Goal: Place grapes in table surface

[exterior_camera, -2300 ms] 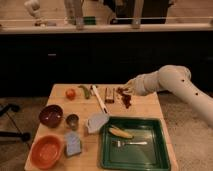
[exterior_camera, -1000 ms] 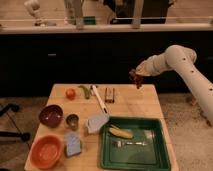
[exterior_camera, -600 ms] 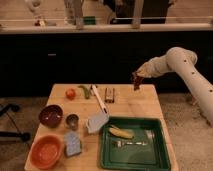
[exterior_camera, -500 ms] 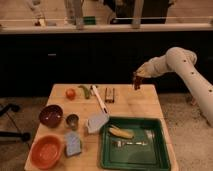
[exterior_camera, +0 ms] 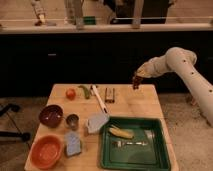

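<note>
The grapes [exterior_camera: 135, 82], a small dark red-purple cluster, hang from my gripper [exterior_camera: 137, 76] above the far right part of the light tan wooden table surface [exterior_camera: 132, 102]. The gripper is shut on them and holds them well clear of the wood. The white arm reaches in from the right.
A dark green tray [exterior_camera: 132, 150] with a banana [exterior_camera: 121, 132] and a fork sits at the front right. A tomato [exterior_camera: 70, 93], a green pepper, a white utensil, a small brown bar [exterior_camera: 109, 94], a dark bowl [exterior_camera: 51, 115], a metal cup, an orange bowl [exterior_camera: 46, 151] and a blue sponge lie to the left.
The gripper carried the grapes level, back and a little to the right. Over the last second it has stayed almost still.
</note>
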Available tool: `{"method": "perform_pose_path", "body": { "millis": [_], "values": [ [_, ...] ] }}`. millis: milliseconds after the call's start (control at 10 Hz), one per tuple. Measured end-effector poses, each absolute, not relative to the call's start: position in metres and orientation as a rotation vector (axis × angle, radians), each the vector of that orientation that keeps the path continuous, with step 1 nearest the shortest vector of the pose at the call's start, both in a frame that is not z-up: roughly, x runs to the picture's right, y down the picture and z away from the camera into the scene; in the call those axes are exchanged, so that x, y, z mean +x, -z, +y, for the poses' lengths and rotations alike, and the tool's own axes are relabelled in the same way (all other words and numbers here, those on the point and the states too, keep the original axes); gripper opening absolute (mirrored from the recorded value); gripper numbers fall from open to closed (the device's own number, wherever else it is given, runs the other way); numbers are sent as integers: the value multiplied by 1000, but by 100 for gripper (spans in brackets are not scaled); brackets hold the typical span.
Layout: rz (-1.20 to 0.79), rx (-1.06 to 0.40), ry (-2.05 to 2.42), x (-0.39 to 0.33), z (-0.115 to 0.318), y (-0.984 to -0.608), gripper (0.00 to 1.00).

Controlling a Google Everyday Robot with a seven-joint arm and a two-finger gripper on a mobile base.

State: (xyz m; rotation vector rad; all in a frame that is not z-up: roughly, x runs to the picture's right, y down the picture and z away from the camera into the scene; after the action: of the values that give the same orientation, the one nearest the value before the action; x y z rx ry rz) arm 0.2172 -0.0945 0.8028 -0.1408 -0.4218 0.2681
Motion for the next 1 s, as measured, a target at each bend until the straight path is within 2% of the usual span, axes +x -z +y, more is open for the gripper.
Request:
{"method": "perform_pose_path", "body": {
  "millis": [500,1000],
  "values": [
    [-345,-96,-326,266,-105,-795,0],
    [-291,-155,-393,302,-83,-825,0]
  ]
}}
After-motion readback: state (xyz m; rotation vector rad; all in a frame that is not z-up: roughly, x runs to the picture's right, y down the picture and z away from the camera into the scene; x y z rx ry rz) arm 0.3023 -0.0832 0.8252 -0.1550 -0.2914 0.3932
